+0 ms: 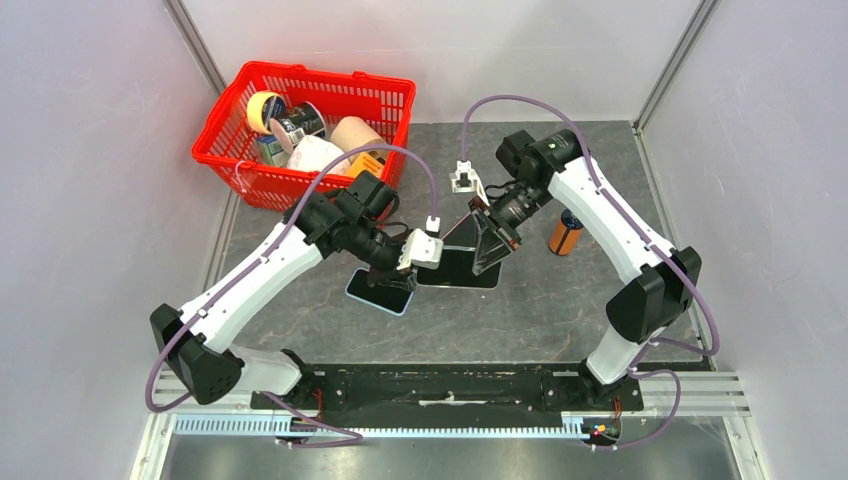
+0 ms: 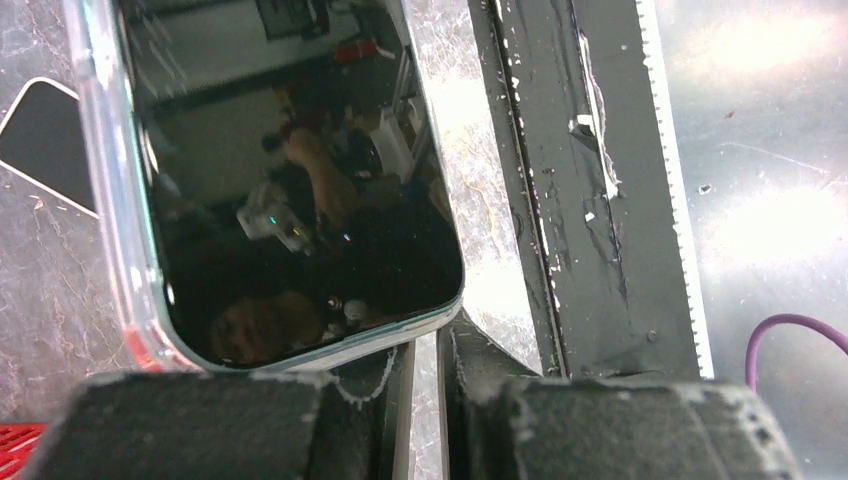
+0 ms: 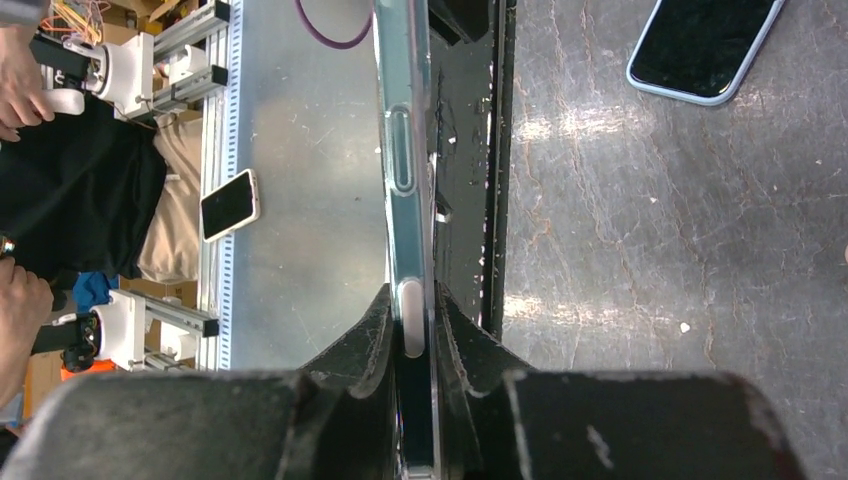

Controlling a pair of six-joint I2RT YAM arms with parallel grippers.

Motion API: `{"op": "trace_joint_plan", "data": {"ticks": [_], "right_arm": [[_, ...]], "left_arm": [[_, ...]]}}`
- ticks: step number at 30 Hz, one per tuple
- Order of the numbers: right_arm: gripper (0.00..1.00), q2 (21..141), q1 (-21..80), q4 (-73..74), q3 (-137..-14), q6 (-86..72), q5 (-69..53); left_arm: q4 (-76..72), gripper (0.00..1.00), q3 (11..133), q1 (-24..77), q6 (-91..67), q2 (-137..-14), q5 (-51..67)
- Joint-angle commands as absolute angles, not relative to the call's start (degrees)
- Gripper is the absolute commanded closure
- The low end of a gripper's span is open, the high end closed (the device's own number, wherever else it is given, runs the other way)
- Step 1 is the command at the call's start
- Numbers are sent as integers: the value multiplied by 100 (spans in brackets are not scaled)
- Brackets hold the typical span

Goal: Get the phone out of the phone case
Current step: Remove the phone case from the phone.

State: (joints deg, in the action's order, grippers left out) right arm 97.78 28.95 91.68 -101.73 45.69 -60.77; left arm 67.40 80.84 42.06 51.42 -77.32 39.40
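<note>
Grip on phone case (image 3: 405,180) unclear at left

Right gripper (image 3: 412,310) clamps the clear case edge-on over the table (image 1: 560,300), dark phone (image 2: 290,190) inside. Left gripper (image 2: 428,350) stands narrow at its corner; contact cannot be told. Second phone (image 1: 380,290) lies beneath; orange bottle (image 1: 565,233) and red basket (image 1: 310,75) nearby.

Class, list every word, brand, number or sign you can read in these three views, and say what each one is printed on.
No text can be read in any view.
Packages in the red basket: printing too small to read.
The orange bottle: any label is too small to read.
Screen of the held phone: reflections only, no text.
The second phone on the table: dark screen, no text.
</note>
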Motion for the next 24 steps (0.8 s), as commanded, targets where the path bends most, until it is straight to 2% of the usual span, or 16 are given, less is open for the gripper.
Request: {"op": "trace_joint_plan", "data": {"ticks": [1,7,13,16,19,24], "right_arm": [[100,9529,3191,8822,-10146,4218,-6913],[100,9256,3045,8745,-10091,4097,-6786],[100,9092,3016,8625,-10028,4007,-6622],[100,9019,3015,8560,-10016,3949,-6570],[100,8929,3014,8473,-10002,3871,-6481],[100,8703,3022,8197,-9965,3624,-6160]], "left_arm": [[4336,91,7885,4047,4692,-7396,5115],[4611,66,7561,3451,4761,-7030,5147],[5107,36,7569,3063,4930,-6831,5108],[5439,30,7692,2806,5001,-6760,5197],[5594,29,7820,2547,4909,-6665,5239],[5091,29,8048,2008,3732,-6541,5457]]}}
